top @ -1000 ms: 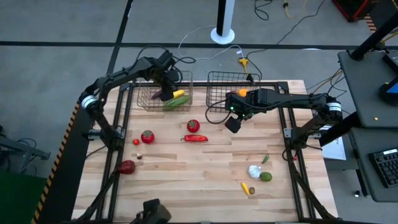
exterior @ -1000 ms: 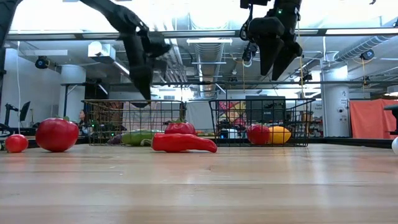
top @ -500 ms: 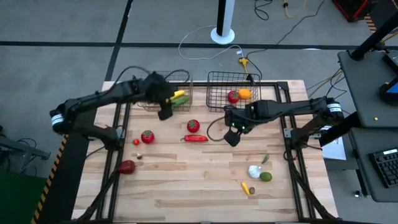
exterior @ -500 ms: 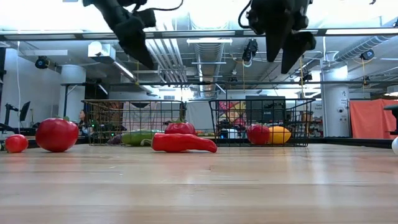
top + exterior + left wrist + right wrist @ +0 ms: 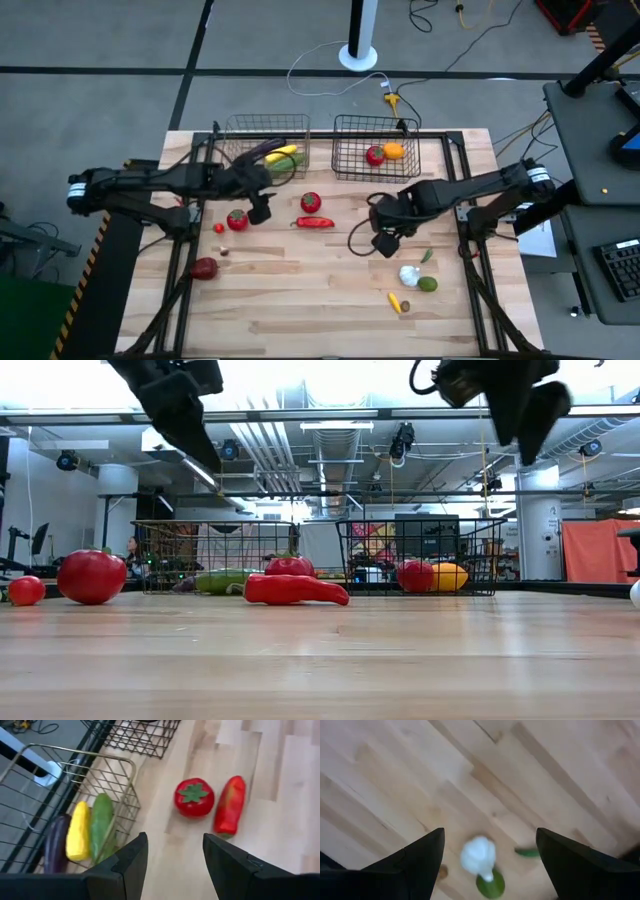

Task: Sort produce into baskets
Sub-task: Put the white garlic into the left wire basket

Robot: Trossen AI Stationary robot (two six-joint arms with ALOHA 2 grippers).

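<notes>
Both grippers are at least partly open and holding nothing: the left gripper (image 5: 261, 210) hangs just in front of the copper basket (image 5: 240, 166), which has 3 veggies in it. The right gripper (image 5: 384, 243) is further out, above the white garlic (image 5: 478, 856).

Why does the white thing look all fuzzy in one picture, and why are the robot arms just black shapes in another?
In the right wrist view the white garlic is blurred, and so are the boards around it. In the low view bright ceiling lights behind the left gripper and right gripper leave them as dark silhouettes.
</notes>
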